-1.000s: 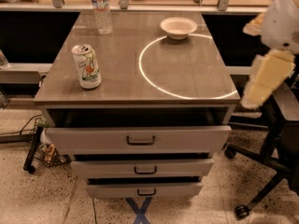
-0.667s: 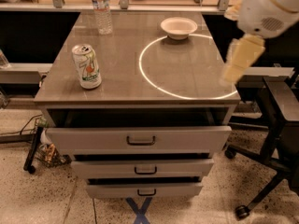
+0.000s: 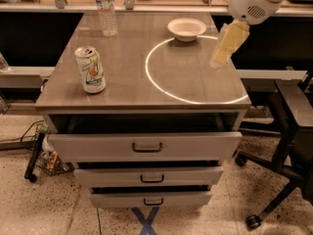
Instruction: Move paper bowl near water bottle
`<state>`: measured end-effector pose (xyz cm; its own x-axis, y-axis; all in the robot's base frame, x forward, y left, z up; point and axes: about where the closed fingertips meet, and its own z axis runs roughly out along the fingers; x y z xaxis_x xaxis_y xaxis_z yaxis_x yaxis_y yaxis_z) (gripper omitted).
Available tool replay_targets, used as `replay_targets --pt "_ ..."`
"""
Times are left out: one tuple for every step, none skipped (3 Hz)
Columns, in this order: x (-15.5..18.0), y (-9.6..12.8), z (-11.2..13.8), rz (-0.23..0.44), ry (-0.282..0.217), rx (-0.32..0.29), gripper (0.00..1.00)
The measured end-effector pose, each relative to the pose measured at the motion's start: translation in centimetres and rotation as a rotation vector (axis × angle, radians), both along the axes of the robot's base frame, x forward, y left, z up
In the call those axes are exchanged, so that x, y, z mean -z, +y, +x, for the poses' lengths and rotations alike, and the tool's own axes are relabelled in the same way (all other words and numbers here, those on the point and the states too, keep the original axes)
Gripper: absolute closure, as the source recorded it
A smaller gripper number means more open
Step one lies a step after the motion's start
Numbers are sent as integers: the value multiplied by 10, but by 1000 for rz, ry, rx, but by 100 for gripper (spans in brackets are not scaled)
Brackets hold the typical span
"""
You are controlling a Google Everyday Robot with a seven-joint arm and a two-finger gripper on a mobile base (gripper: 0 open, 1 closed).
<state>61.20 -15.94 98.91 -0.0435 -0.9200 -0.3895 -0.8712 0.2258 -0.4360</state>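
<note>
The off-white paper bowl point(image 3: 187, 28) sits upright at the back right of the grey cabinet top point(image 3: 127, 77). The clear water bottle point(image 3: 106, 10) stands at the back left, its cap cut off by the frame's top edge. My gripper point(image 3: 226, 47) hangs over the right side of the top, just right of and slightly in front of the bowl, apart from it and holding nothing that I can see. The white arm point(image 3: 254, 1) comes in from the upper right.
A green-and-white drink can point(image 3: 90, 69) stands at the front left of the top. A bright ring of light point(image 3: 161, 82) lies on the surface. Three drawers point(image 3: 146, 146) stand slightly open below. An office chair point(image 3: 288, 131) is at the right.
The arm and gripper have moved left and toward the back, from beyond the cabinet's right edge to over the top beside the bowl. The bowl, bottle and can have not moved.
</note>
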Motion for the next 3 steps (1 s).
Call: replay_targets --pt "5 9 21 34 -9 13 0" --pt "15 23 64 94 -30 23 0" --pt "36 37 134 172 -74 51 0"
